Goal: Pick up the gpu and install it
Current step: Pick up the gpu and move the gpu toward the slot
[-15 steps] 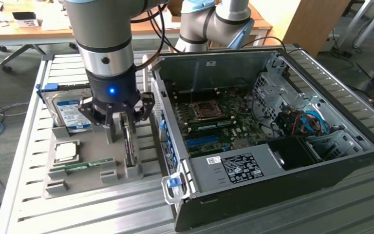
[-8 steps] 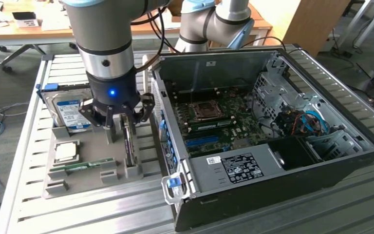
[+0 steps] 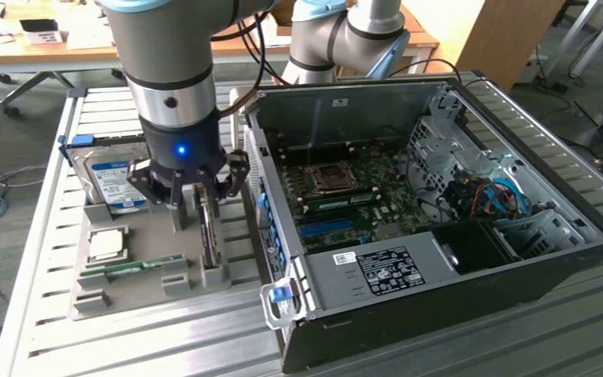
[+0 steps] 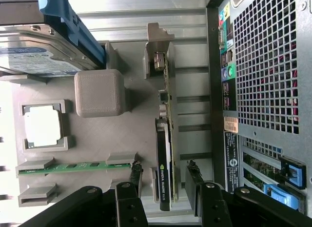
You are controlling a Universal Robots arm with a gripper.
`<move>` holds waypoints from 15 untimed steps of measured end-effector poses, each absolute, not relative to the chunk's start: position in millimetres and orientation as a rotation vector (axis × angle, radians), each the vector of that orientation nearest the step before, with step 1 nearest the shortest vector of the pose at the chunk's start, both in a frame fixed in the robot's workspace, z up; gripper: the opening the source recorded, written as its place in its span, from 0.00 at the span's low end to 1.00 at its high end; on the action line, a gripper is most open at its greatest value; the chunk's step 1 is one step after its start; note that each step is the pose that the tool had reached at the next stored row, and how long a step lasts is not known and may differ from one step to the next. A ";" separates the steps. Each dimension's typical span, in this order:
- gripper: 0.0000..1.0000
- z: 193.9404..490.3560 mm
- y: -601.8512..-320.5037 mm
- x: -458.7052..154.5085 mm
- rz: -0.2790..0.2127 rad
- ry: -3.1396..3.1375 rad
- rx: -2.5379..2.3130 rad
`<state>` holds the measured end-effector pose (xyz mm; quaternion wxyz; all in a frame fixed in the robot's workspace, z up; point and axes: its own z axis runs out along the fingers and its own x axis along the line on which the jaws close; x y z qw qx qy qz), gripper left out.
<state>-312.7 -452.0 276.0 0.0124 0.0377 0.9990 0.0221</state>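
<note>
Exterior view: the arm (image 3: 170,71) comes straight down from above, its wrist vertical over a grey tray (image 3: 92,302), and the end effector (image 3: 199,216) points down at the tray's side nearest the open computer case (image 3: 427,228). In the wrist view the end effector (image 4: 165,171) stands open at a middling width, one finger (image 4: 135,172) on each side of the gpu (image 4: 165,119), with a gap showing between each finger and the card.

The gpu (image 3: 210,239) stands on its long edge in a slot of the tray, just beside the case. Its long axis runs parallel to the case's side wall. The silver bracket end points toward the end of the tray that holds the hard drive (image 3: 113,184), and the dark labelled face is at the end where the fingers are.

Also in the tray are a processor (image 3: 106,243) and a memory stick (image 3: 134,267). Tray and case rest on a slatted metal surface (image 3: 155,345). Behind it stand wooden desks, and cables lie on the floor at the exterior view's left.
</note>
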 end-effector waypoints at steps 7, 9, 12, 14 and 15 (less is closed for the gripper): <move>0.49 271.0 -452.0 -312.7 0.069 3.114 0.117; 0.49 269.4 -452.0 -312.7 0.069 3.114 0.117; 0.49 267.4 -452.1 -312.7 0.069 3.114 0.117; 0.49 265.9 -452.1 -312.7 0.069 3.114 0.117; 0.49 265.2 -452.1 -312.7 0.069 3.114 0.117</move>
